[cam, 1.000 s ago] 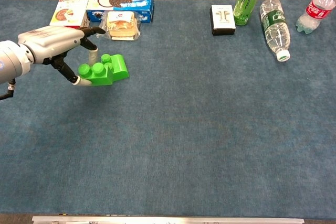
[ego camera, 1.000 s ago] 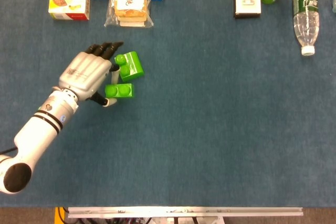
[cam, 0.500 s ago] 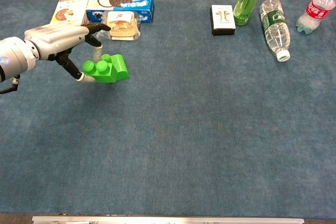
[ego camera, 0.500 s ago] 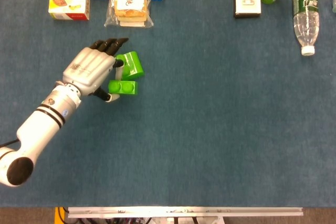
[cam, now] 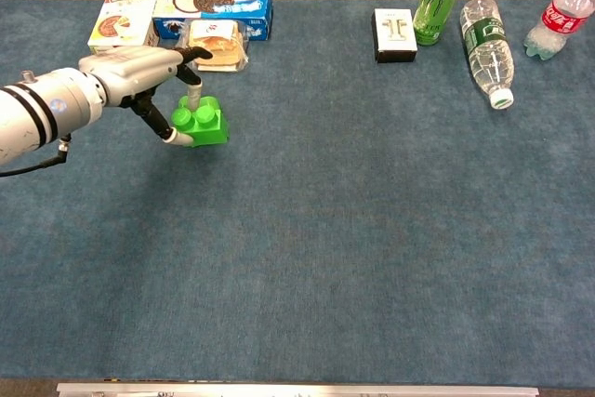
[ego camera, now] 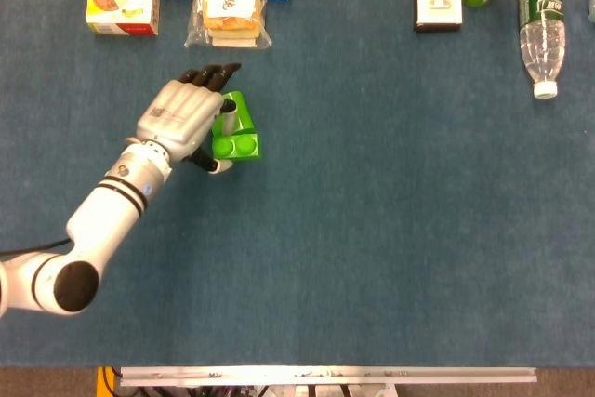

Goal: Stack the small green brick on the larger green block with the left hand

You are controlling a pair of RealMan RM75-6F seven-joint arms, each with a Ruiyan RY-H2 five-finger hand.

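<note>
Just left of the larger green block (ego camera: 238,118), your left hand (ego camera: 186,118) reached in from the lower left, its fingers (cam: 192,98) pinched on the small green brick (cam: 191,119). That brick sat against the near side of the block; you could not tell from either view whether it was seated on top. Beyond the block lay a wrapped sandwich pack (ego camera: 228,18). Far right of the block lay a clear water bottle (cam: 487,52) on its side.
</note>
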